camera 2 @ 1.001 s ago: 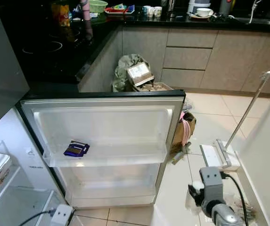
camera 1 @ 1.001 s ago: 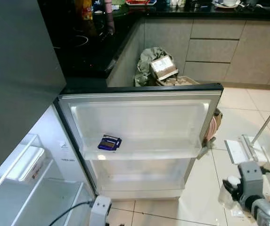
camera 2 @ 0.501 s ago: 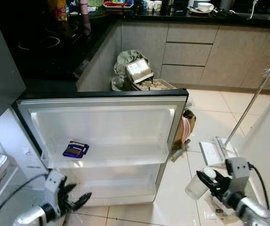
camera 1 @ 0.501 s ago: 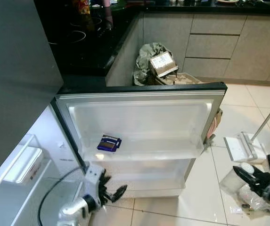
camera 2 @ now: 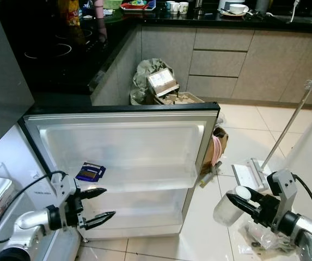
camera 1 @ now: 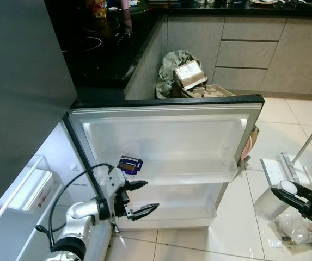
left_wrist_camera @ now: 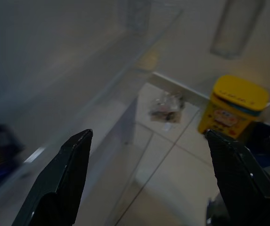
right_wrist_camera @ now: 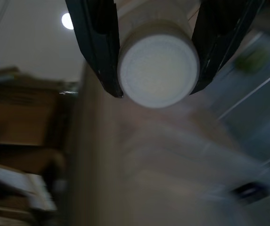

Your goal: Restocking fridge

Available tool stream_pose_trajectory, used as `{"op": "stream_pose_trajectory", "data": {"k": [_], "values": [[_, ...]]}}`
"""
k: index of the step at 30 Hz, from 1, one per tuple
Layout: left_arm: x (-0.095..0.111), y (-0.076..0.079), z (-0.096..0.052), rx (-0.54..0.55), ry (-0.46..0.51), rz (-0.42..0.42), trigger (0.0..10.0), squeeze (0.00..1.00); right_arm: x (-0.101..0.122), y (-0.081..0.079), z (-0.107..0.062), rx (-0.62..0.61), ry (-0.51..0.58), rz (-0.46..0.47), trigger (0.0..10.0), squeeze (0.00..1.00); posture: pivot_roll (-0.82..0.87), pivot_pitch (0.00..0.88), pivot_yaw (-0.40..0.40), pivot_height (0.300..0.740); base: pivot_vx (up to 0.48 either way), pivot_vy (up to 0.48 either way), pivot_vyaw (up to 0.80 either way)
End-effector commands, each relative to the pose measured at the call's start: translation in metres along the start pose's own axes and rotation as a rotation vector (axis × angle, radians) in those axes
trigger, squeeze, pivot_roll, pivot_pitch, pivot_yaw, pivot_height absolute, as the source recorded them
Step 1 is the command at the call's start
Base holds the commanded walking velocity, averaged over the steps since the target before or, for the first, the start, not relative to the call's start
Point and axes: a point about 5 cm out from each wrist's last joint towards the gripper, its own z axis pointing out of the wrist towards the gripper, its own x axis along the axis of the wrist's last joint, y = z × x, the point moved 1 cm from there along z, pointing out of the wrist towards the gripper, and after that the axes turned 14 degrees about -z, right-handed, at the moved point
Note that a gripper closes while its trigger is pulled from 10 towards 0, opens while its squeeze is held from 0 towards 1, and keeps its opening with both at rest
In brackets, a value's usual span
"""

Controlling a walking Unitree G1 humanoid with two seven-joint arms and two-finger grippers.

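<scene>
A pale, translucent bottle [camera 2: 227,206] with a round white cap [right_wrist_camera: 158,70] is pinched between the two black fingers of the right gripper [camera 2: 249,205], held low over the glossy white floor tiles [camera 2: 215,239] off to the right of the open fridge door [camera 2: 120,157]. In the right wrist view the cap faces the camera with a finger [right_wrist_camera: 97,42] pressed against each side of the neck, while the bottle's body behind it is blurred. The left gripper [camera 1: 142,198] hangs in front of the door's lower part, its fingers spread wide with nothing between them; one fingertip [camera 1: 140,185] sits just below the upper door shelf [camera 1: 166,175]. On that shelf lies a small flat dark-blue packet [camera 1: 128,164], alone on the smooth white plastic. The left wrist view is dim, but a yellow-lidded tub [left_wrist_camera: 233,110] and a crumpled clear wrapper [left_wrist_camera: 167,107] can be made out beyond the parted fingers. A crumpled plastic bag [camera 1: 297,234] lies on the tiles beside the right arm. Behind the door stand a cardboard box and bags [camera 1: 185,79] against the grey cabinet fronts [camera 1: 243,49].
</scene>
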Motion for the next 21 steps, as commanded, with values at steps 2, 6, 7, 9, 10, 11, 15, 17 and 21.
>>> {"op": "stream_pose_trajectory", "data": {"k": [2, 6, 7, 9, 10, 11, 15, 17, 21], "values": [[0.002, -0.002, -0.021, -0.006, -0.008, -0.007, 10.0, 0.0, 0.024, 0.001, -0.001, 0.066, 0.037, -0.06, 10.0, 0.0, -0.03, 0.0, -0.011, 0.738, 0.0, 0.0, 0.0], [0.002, -0.001, -0.045, -0.034, -0.024, -0.045, 10.0, 0.0, 0.043, 0.002, -0.003, 0.105, 0.06, -0.103, 10.0, 0.0, -0.03, 0.0, -0.015, 0.738, 0.0, 0.0, 0.0], [0.004, -0.002, -0.049, -0.027, -0.014, -0.049, 10.0, 0.0, 0.047, 0.003, -0.003, 0.103, 0.07, -0.116, 10.0, 0.0, -0.03, 0.0, -0.017, 0.738, 0.0, 0.0, 0.0], [0.005, -0.003, -0.052, -0.022, -0.007, -0.051, 10.0, 0.0, 0.05, 0.003, -0.003, 0.102, 0.076, -0.125, 10.0, 0.0, -0.03, 0.0, -0.017, 0.738, 0.0, 0.0, 0.0], [0.005, -0.002, -0.055, -0.023, -0.006, -0.053, 10.0, 0.0, 0.055, 0.005, -0.002, 0.097, 0.089, -0.139, 10.0, 0.0, -0.03, 0.0, -0.02, 0.738, 0.0, 0.0, 0.0], [0.005, -0.002, -0.055, -0.023, -0.006, -0.053, 10.0, 0.0, 0.055, 0.005, -0.002, 0.097, 0.089, -0.139, 10.0, 0.0, -0.03, 0.0, -0.02, 0.738, 0.0, 0.0, 0.0], [0.004, -0.001, -0.059, -0.014, 0.006, -0.056, 10.0, 0.0, 0.08, 0.006, 0.008, 0.091, 0.149, -0.198, 10.0, 0.0, -0.03, 0.0, -0.023, 0.738, 0.0, 0.0, 0.0], [0.005, -0.001, -0.059, -0.012, 0.017, -0.059, 10.0, 0.0, 0.089, 0.005, 0.018, 0.087, 0.185, -0.225, 10.0, 0.0, -0.03, 0.0, -0.025, 0.738, 0.0, 0.0, 0.0], [0.006, 0.001, -0.058, -0.022, 0.029, -0.065, 10.0, 0.0, 0.102, 0.001, 0.039, 0.106, 0.223, -0.267, 10.0, 0.0, -0.03, 0.0, -0.027, 0.738, 0.0, 0.0, 0.0]]}}
